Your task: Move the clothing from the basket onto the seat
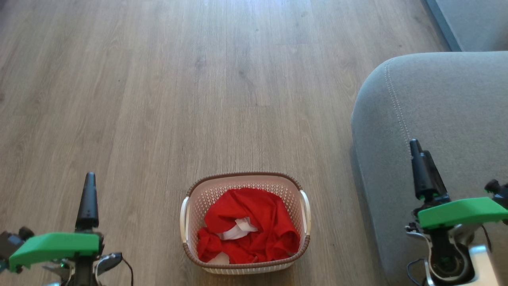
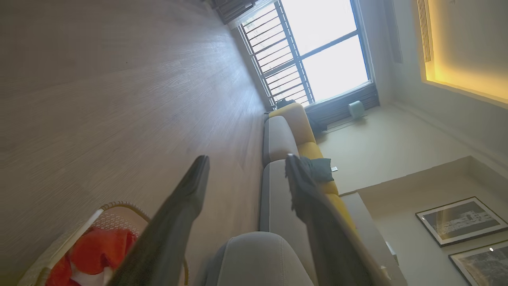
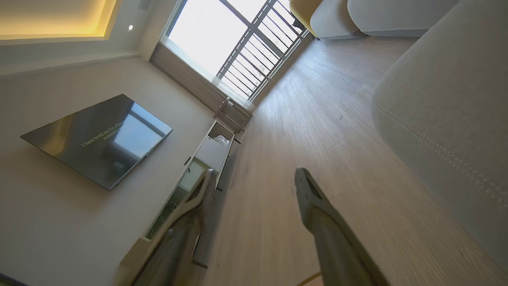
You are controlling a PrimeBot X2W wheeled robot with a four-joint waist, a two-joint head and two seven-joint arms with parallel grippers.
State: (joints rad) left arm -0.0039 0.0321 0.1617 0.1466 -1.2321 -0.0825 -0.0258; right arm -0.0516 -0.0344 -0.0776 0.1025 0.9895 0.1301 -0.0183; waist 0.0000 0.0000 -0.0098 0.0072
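Note:
The cream basket [image 1: 245,179] with a brown rim stands on the wood floor at the bottom centre, and red clothing [image 1: 254,226] with a bit of white lies bunched inside it. To its right rises the grey seat [image 1: 444,103] with a stitched edge. My left gripper [image 1: 88,198] hangs at the lower left, apart from the basket. My right gripper [image 1: 422,169] is over the seat's front part. In the left wrist view the gripper [image 2: 246,163] stands open and empty, with the basket [image 2: 59,246] and clothing [image 2: 99,250] at the lower left. The right gripper [image 3: 256,176] is open too, beside the seat [image 3: 448,103].
Wood floor [image 1: 178,79] stretches ahead and to the left. More sofa sections with yellow cushions [image 2: 301,123] run toward a window. A wall-mounted TV [image 3: 99,139] and a low cabinet [image 3: 206,155] line the opposite wall.

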